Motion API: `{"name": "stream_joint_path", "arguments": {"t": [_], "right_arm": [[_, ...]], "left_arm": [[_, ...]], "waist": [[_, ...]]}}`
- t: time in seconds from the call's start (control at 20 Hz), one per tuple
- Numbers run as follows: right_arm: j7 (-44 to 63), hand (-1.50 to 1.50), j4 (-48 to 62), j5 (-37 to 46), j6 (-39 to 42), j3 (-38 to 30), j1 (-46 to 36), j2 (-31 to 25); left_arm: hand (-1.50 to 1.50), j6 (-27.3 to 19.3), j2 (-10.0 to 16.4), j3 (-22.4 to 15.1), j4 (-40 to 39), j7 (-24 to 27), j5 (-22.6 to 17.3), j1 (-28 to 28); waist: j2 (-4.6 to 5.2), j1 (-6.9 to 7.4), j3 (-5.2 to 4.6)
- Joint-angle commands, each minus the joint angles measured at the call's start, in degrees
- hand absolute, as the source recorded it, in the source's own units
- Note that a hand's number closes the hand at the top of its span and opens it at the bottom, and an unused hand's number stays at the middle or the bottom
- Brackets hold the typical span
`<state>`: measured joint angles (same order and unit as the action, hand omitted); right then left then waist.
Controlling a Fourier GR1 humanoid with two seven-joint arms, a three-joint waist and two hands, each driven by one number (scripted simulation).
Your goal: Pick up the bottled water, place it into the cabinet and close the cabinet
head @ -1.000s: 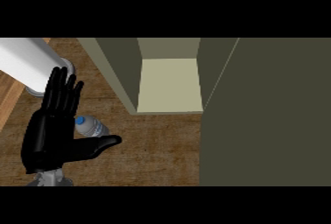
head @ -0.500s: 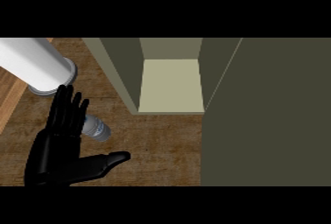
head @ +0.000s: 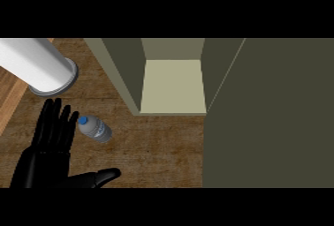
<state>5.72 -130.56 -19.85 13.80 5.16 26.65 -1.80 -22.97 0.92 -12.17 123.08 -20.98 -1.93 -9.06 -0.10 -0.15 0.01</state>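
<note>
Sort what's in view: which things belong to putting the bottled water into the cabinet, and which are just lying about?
Job:
- bottled water, next to the fingers
- cabinet, open
- cabinet door
- left hand, open

Lying about:
- white cylinder, far left
- counter, bearing it all

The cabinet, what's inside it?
Only a pale bare floor shows inside the cabinet. The bottled water lies outside on the counter, beside the left hand. Anything higher up is cut off.

The left hand point(head: 42, 165) slid back toward the view's lower left. Its straight fingers point(head: 55, 126) cleared the bottled water point(head: 96, 129), which had been partly hidden and then lay fully exposed just beside them.
</note>
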Motion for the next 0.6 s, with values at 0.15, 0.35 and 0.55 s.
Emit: {"name": "stream_joint_path", "arguments": {"t": [0.15, 0.35, 0.55], "right_arm": [[-3.3, -1.5, 1.8, 5.5, 1.2, 3.9, 2.2, 1.7], [-3.9, -1.5, 5.8, 3.0, 1.5, 0.3, -2.3, 1.3], [-4.9, -1.5, 0.4, 5.7, 2.2, 3.0, 4.1, 1.7]], "left_arm": [[-1.5, 1.4, 0.1, -1.6, 3.4, 1.1, 0.0, -4.5], [-1.5, 3.7, -0.9, 3.2, -4.5, 10.5, -4.6, -5.9], [-1.5, 6.8, 1.7, 8.7, -4.8, 12.5, -7.6, -7.4]], "waist": [[-0.01, 0.09, -0.01], [0.08, 0.22, -0.03], [0.0, 0.07, -0.03]]}}
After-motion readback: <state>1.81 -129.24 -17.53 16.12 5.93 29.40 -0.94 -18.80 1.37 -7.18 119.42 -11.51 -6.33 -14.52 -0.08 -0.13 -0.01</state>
